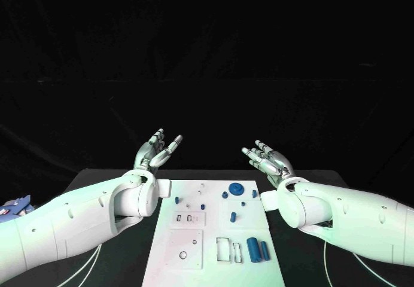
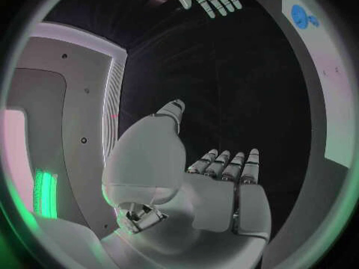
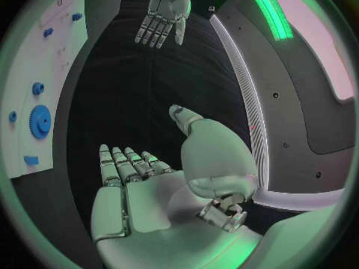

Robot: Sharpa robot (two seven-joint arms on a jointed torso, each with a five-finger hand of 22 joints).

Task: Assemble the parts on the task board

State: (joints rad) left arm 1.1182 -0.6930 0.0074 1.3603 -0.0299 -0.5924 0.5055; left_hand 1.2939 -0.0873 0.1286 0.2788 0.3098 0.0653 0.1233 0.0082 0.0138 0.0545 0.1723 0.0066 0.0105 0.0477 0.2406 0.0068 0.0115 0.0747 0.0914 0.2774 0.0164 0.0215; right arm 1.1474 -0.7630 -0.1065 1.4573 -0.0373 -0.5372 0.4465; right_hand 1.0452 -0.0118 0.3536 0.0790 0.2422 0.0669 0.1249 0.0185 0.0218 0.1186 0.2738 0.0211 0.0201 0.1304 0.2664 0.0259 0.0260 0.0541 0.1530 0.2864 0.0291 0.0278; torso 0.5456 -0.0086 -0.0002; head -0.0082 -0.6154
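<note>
Closest to me on the task board [image 1: 168, 263] I see two blue tubes [image 1: 257, 249] lying side by side near its front edge, next to some slots shaped like boxes. To their left, on a raised square plate [image 1: 185, 248], I see two round holes, one larger than the other.

Starting from the left, my left hand [image 1: 158, 150] is up in the air past the far left corner of the board. Its palm faces inward, its fingers are spread apart, and it holds nothing. My left wrist camera shows the same bare palm.

Next comes the white board in the middle of the black table [image 1: 103, 174]. Near its far edge sits a big blue gear [image 1: 236, 189], with small blue pieces [image 1: 252, 193] close around it. One more blue piece [image 1: 177, 200] sits by the left edge, just beside my left wrist.

On the right, my right hand [image 1: 268, 158] hangs past the far right corner of the board. Its fingers are spread wide too, and it grips nothing. Both hands are well apart from all the parts.
</note>
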